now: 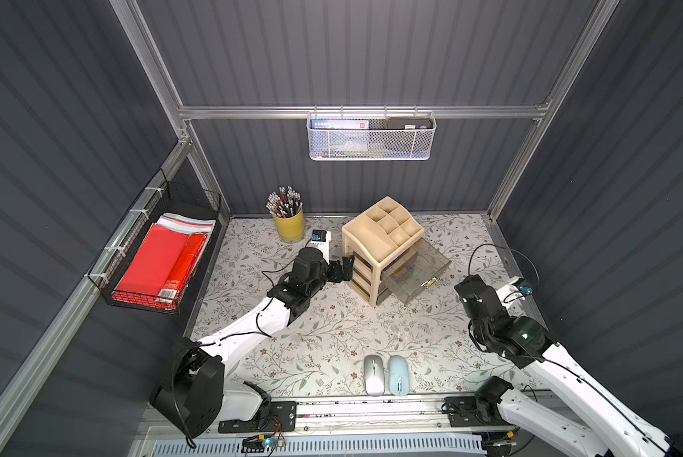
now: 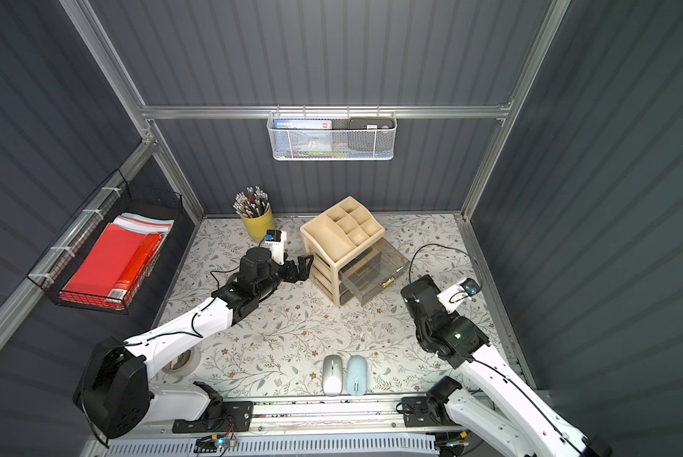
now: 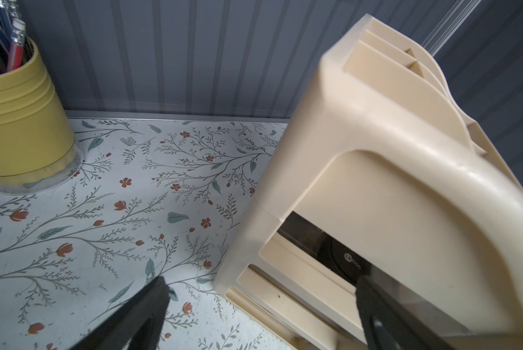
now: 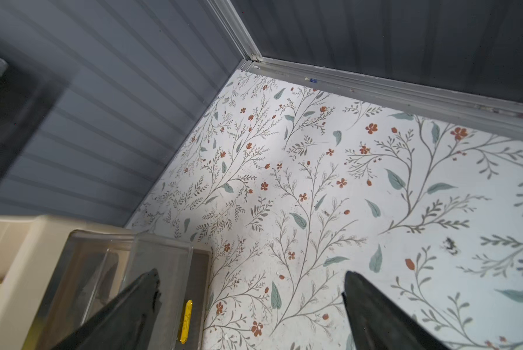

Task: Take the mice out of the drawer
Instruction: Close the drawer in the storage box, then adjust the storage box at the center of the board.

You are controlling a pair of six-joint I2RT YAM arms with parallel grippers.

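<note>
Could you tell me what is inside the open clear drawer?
A dark grey mouse with a white logo shows through the beige plastic organiser's side opening. The smoky clear drawer's front looks bare; the frame covers the rest.

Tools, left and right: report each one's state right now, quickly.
Left tool: open, holding nothing, at the side of the beige organizer.
Right tool: open, holding nothing, beside the pulled-out clear drawer.
</note>
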